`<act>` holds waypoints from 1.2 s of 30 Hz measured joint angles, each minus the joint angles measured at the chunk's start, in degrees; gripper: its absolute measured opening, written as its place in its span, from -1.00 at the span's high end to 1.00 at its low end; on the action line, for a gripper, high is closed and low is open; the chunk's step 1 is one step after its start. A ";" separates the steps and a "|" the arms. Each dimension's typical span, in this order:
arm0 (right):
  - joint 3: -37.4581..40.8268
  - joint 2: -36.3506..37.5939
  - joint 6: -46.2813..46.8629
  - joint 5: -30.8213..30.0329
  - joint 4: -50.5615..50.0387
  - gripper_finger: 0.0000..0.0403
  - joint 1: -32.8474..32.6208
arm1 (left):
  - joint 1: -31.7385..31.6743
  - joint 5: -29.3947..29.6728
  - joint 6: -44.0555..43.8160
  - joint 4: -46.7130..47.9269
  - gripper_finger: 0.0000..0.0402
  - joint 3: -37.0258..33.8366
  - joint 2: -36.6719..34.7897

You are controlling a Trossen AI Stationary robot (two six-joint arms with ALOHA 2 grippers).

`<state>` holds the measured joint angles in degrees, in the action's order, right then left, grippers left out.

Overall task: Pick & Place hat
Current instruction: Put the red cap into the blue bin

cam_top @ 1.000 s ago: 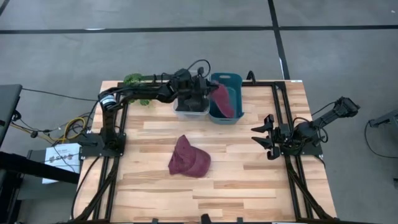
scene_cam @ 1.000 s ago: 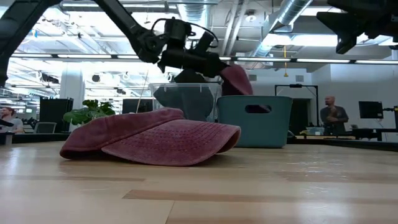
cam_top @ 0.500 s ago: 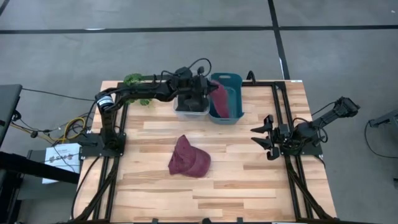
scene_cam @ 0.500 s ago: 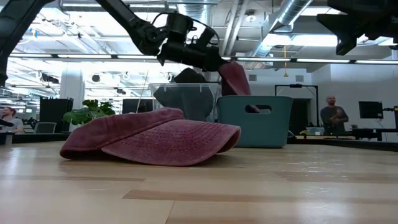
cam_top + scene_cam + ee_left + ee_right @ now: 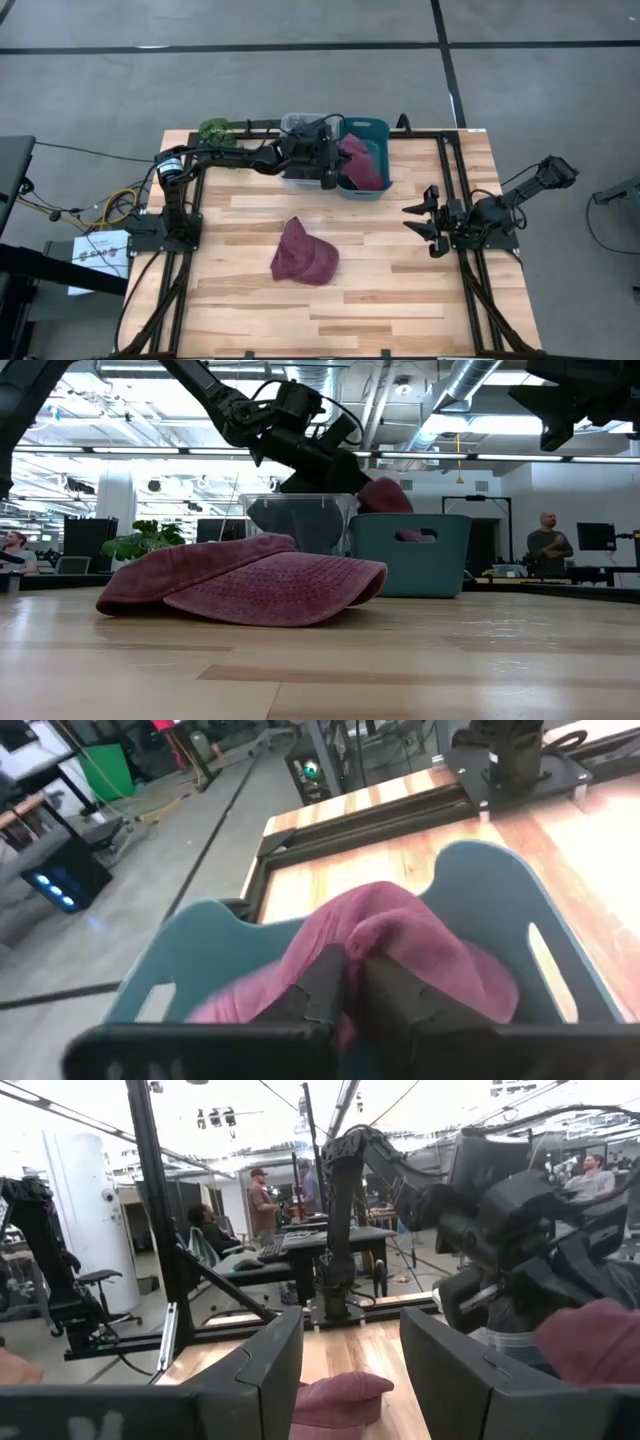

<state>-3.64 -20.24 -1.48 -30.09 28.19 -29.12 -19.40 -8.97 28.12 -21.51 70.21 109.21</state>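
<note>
A maroon hat [image 5: 360, 165] lies bunched inside the teal bin [image 5: 376, 128] at the table's far edge; its top [image 5: 385, 495] shows above the rim. My left gripper [image 5: 348, 988] reaches over the bin's left wall and is shut on this hat. A second maroon hat [image 5: 303, 253] rests flat on the wood at mid-table, brim down [image 5: 245, 582]. My right gripper [image 5: 422, 220] waits open near the table's right edge, nothing between its fingers [image 5: 350, 1365]. My left gripper pinches a raised fold of the hat [image 5: 352, 942] between its two fingers. The fingers come from the table's left, slanting a little downward. The hat spreads out below and beyond the fingers inside the bin; one layer or several, I cannot tell.
A clear plastic tub [image 5: 300, 124] stands against the teal bin's left side, under my left arm. A green plant [image 5: 213, 128] sits at the far left corner. Black rails [image 5: 450, 180] frame the table's sides. People sit and stand in the room beyond.
My left gripper has tipped downward and sunk toward the teal bin, carrying the hat with it. The hat hung over the bin before; now it has dropped inside and spread out, with only its top above the rim.
</note>
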 joint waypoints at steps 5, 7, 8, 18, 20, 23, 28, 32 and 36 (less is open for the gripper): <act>0.00 -0.01 0.02 -0.12 -0.31 0.20 0.00 | 0.02 0.05 0.34 -0.32 0.63 -0.54 -0.11; 0.00 0.02 0.01 -0.13 -0.31 0.20 0.00 | 0.06 0.02 0.30 -0.29 0.56 -0.54 -0.11; -0.01 0.00 0.02 -0.13 -0.31 0.20 0.00 | 0.19 0.12 0.32 -0.29 0.52 -0.54 -0.11; -0.01 0.01 0.02 -0.15 -0.35 0.20 0.00 | 0.90 1.70 1.98 1.83 0.28 -0.85 -3.05; 0.00 0.01 0.02 -0.15 -0.42 0.20 0.00 | 1.34 1.86 2.07 2.37 0.28 -0.81 -5.19; -0.02 0.02 0.02 -0.15 -0.65 0.20 0.00 | 2.16 1.75 2.11 4.77 0.28 -0.76 -8.54; -0.02 -0.01 0.04 -0.15 -0.83 0.20 0.00 | 3.23 1.68 2.21 10.41 0.28 -0.71 -13.78; 0.00 -0.01 0.04 -0.15 -0.81 0.20 0.00 | 3.28 1.69 2.20 17.08 0.28 -0.71 -16.77; 0.00 0.00 0.04 -0.18 -0.81 0.20 0.00 | 3.29 1.68 2.02 22.74 0.29 -0.71 -18.23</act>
<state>-3.64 -20.24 -1.43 -30.27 27.38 -29.12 -16.11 -7.29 30.14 1.23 69.49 90.98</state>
